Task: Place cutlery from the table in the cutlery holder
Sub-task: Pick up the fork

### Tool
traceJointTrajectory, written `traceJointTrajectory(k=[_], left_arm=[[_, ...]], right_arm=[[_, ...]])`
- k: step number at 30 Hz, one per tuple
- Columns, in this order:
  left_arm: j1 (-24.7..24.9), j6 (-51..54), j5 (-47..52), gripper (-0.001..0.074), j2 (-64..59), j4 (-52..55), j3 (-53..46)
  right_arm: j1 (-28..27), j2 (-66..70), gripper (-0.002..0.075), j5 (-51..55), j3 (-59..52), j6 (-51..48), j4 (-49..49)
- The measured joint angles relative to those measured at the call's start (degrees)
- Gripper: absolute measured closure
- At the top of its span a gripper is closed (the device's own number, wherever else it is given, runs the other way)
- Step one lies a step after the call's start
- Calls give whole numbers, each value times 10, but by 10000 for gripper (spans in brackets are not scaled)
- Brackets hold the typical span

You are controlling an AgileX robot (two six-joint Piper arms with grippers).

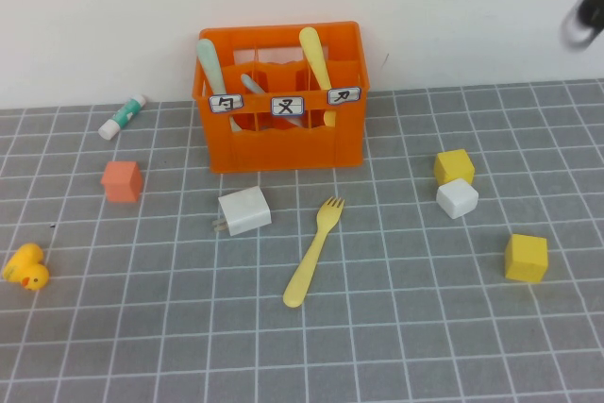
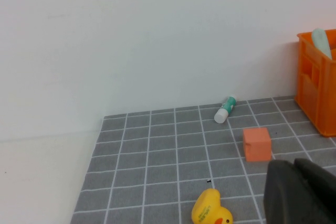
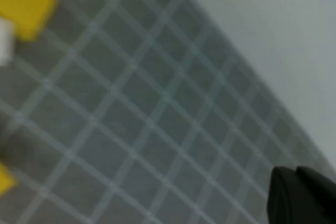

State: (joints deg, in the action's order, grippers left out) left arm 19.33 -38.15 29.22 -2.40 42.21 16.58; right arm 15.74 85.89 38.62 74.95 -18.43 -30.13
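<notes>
Remaining on the mat: yellow fork [image 1: 315, 251], flat on the table [image 1: 396, 346], in front of the cutlery holder [image 1: 283, 143] and apart from it.
Fork axis: handle end nearest the robot, tines pointing away and slightly right, toward the holder's front.
Near neighbours: white charger block [image 1: 244, 211] just left of the tines; yellow cube [image 1: 526, 258] well to the right.
Holder contents: mint-green spoon [image 1: 209, 65] in the left compartment, grey utensil [image 1: 257, 85] in the middle, yellow knife [image 1: 315, 56] on the right, all leaning upright.
Right gripper [image 1: 587, 8]: raised at the far right edge of the high view, well away from the fork; nothing seen in it, opening not discernible.
Left gripper [image 2: 302, 192]: out of the high view, raised over the left side with the rubber duck [image 2: 211, 211] in its wrist view; opening not discernible, nothing visibly held.
Judgement: the fork lies about midway between the arms; either would reach inward and grasp across the handle.
</notes>
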Motion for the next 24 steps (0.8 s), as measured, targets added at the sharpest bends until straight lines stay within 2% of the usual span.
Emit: traceJointTrajectory(k=[5, 8, 10, 16, 20, 24], left_arm=[[0, 0, -1, 736, 0, 0, 0], [0, 0, -5, 736, 0, 0, -6], [0, 0, -9, 736, 0, 0, -7], [0, 0, -15, 736, 0, 1, -7], [0, 0, -16, 736, 0, 5, -7], [0, 0, -17, 736, 0, 6, -7]], right_arm=[[0, 2, 727, 63, 0, -322, 344], [0, 13, 727, 111, 0, -487, 508], [5, 27, 727, 142, 0, -575, 581], [60, 97, 727, 153, 3, -659, 612], [126, 163, 727, 155, 36, -669, 551], [169, 230, 727, 159, 90, -653, 499]])
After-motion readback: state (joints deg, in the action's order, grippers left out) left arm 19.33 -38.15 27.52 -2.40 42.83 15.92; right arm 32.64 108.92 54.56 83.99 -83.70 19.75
